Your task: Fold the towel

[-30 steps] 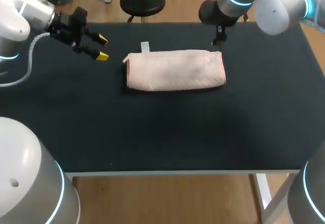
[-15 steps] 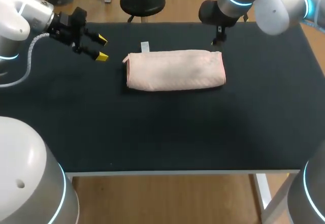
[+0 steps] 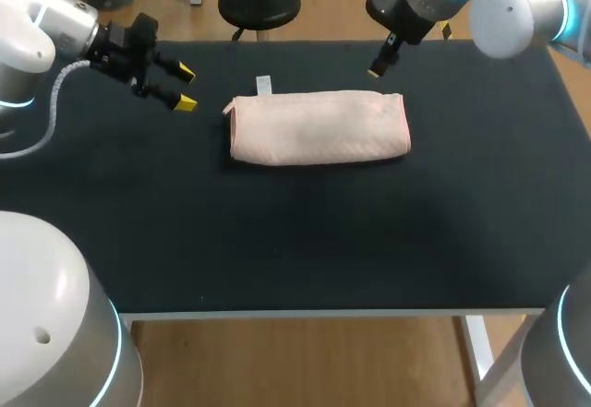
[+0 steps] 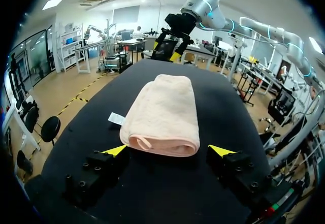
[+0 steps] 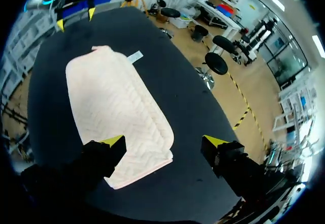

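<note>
The pink towel (image 3: 319,127) is seen folded on the black worktop (image 3: 295,232), nearer to its far edge, with a small white tag (image 3: 264,84) at the towel's left far corner. The left gripper (image 3: 186,88) is held toward the far left corner, jaws wide apart, nothing grasped. The right gripper (image 5: 163,141) hangs by the far edge above the towel's right end, its jaws also spread wide and touching nothing.
</note>
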You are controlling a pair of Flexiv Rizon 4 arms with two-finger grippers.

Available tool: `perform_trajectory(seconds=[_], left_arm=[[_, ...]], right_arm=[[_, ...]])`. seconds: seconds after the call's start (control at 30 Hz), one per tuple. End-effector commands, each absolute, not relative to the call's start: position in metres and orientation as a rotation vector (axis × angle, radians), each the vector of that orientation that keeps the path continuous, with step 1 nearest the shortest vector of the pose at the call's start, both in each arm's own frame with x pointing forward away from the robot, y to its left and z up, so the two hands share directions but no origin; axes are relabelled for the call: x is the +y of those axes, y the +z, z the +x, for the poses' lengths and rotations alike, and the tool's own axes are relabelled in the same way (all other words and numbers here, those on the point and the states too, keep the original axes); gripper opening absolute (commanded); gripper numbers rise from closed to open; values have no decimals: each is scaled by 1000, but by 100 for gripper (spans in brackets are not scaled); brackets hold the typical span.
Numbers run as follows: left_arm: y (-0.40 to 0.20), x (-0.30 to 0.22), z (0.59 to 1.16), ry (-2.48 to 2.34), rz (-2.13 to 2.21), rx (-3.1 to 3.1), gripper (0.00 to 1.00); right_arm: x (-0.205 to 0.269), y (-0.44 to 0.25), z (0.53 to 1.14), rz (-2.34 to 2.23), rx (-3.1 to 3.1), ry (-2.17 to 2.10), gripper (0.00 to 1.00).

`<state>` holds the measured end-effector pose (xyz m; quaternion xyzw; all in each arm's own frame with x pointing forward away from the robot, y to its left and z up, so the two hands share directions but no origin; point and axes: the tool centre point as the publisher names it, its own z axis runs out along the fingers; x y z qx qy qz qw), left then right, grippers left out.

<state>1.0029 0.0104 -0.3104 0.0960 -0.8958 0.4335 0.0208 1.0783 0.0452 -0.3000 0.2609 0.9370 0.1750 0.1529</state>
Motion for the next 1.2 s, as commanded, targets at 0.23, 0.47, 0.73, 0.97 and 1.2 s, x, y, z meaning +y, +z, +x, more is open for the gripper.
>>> perform_trajectory(seconds=[0.23, 0.47, 0.73, 0.97, 1.2], left_arm=[[-312, 10, 1003, 1347, 297, -2777, 100], [-312, 10, 1003, 1347, 297, -2777, 100], [-312, 10, 1003, 1347, 297, -2777, 100], [-312, 10, 1003, 1347, 297, -2777, 100], [-312, 10, 1003, 1347, 297, -2777, 100]], right_arm=[[32, -317, 1062, 2027, 2388, 1181, 100], [17, -344, 1052, 2294, 2342, 1227, 100], [1, -371, 1050, 2502, 2342, 1272, 100], [2, -389, 1041, 2535, 2504, 1166, 100], [2, -407, 1027, 2609, 2642, 1073, 100]])
